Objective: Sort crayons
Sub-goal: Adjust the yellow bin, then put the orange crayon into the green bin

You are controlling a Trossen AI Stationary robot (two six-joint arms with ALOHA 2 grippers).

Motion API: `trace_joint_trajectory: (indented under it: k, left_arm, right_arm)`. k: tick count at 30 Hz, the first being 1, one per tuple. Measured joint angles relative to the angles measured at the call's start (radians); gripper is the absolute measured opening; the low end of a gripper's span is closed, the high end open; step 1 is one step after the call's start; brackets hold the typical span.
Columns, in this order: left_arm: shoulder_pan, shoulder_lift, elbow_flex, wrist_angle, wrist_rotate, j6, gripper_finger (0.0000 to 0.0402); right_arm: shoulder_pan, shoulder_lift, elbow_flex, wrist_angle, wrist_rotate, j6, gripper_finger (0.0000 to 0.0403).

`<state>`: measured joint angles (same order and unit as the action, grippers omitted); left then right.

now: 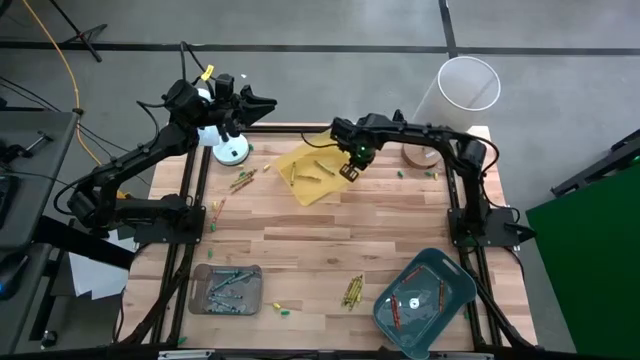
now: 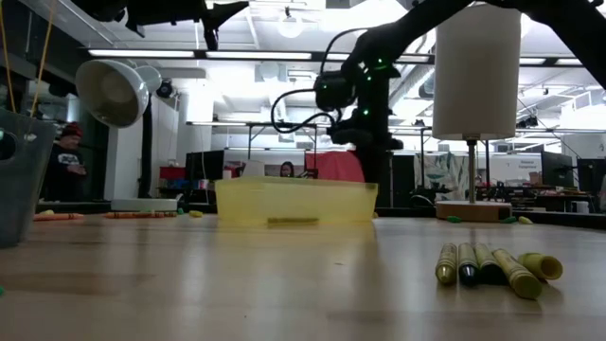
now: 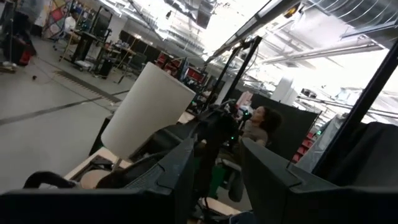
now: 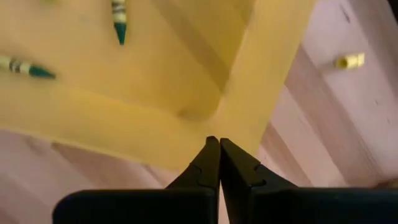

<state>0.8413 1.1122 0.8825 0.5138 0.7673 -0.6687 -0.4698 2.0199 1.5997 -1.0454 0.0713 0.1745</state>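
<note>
your right end effector (image 4: 219, 144) was pressed together on the rim of the yellow tray's (image 1: 312, 172) corner; loose crayons (image 1: 352, 292) lay on the bench (image 1: 330, 235); left end effector (image 1: 262, 103) waited, parted.

Crayons (image 1: 352, 291) scattered flat across the table: some inside the trays, others loose, 1 yellow-olive cluster near the front.

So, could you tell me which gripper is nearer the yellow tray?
Right. The right gripper is shut on the yellow tray at its edge; the left gripper is raised beyond the table's far-left corner.
</note>
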Motion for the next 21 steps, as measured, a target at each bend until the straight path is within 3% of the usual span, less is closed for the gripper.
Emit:
trace_joint_trajectory:
  k: [6, 15, 21]
  left_arm:
    - [0.001, 0.000, 0.000, -0.002, 0.003, 0.000, 0.0117]
    - [0.002, 0.000, 0.000, -0.039, 0.016, 0.001, 0.0117]
    - [-0.010, 0.001, 0.004, -0.062, -0.041, 0.065, 0.0117]
  right_arm:
    - [0.035, -0.045, -0.070, -0.025, -0.020, 0.015, 0.0001]
    - [0.095, -0.227, -0.280, 0.085, -0.091, 0.194, 0.0000]
    - [0.113, -0.424, -0.309, 0.143, 0.057, 0.295, 0.0000]
